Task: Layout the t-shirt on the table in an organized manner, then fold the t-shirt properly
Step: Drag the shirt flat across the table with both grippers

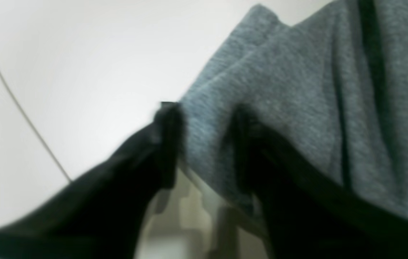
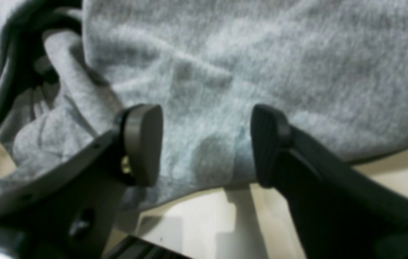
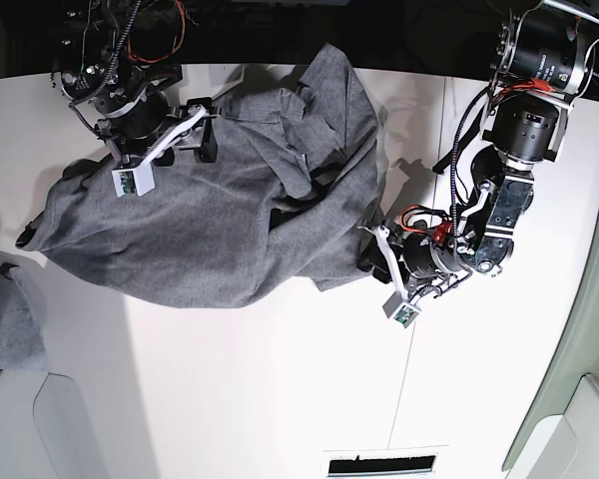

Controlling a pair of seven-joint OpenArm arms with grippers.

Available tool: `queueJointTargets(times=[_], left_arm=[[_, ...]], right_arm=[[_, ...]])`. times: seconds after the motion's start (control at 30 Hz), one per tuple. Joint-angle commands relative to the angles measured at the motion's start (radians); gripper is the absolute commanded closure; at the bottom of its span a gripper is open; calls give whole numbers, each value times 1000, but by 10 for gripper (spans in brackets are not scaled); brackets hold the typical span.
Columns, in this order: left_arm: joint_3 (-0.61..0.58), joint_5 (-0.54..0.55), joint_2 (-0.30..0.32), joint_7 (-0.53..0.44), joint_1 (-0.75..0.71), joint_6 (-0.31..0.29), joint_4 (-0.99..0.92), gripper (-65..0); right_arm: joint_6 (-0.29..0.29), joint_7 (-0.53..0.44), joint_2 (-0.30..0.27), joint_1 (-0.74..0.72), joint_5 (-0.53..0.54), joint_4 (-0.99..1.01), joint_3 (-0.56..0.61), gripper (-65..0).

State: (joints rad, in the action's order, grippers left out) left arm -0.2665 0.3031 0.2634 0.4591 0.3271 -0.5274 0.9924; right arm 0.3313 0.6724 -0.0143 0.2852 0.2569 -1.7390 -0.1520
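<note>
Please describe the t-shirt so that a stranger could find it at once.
On the white table, look between the two robot arms. The t-shirt is the large crumpled heather-grey cloth spread there. The other grey cloth, at the edge, is much smaller and no hand touches it.

We see both wrist views blurred, the left one worst; the base view is sharp, evenly bright, with soft shadows.

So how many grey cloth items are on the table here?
2: the t-shirt spread crumpled mid-table between both grippers, and a smaller grey cloth bundle at the base view's left edge, partly cut off.
</note>
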Motion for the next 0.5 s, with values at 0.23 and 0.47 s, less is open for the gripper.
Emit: queueJointTargets(times=[0.23,0.47], left_arm=[[4,11,55,9,90,15,10,0],[4,19,146,90,211,52,10,0]], right_arm=[[5,-45,-3,-7,-86,-14,-1,-78],[5,-45,-60,-8,-145,-14,-6,0]])
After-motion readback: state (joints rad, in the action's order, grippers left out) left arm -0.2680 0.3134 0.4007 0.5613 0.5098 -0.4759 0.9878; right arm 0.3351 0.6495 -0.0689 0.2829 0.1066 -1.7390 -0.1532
